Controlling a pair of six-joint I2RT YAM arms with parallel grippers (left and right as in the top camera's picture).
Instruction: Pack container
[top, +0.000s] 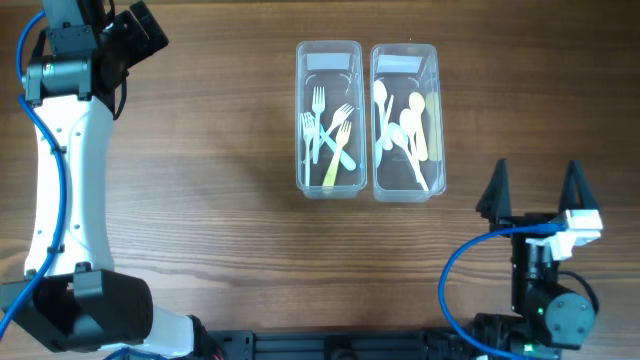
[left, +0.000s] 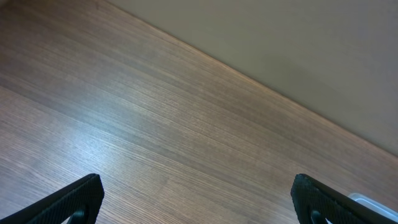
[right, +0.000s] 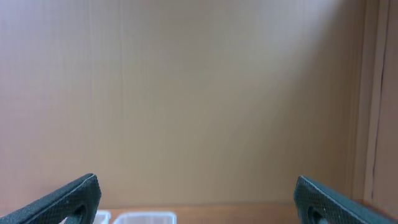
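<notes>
2 clear containers are sitting mid-table, sorting cutlery by kind: forks in the left container, spoons in the right container; the left gripper and right gripper are sitting well clear, jaws spread wide, holding nothing

White left arm, black joints, blue cables; black right hand.

Clear fork container and spoon container side by side, forks and spoons jumbled inside (white, some yellow)

Brown wood-grain table; plain beige wall rising behind its far edge.
</notes>
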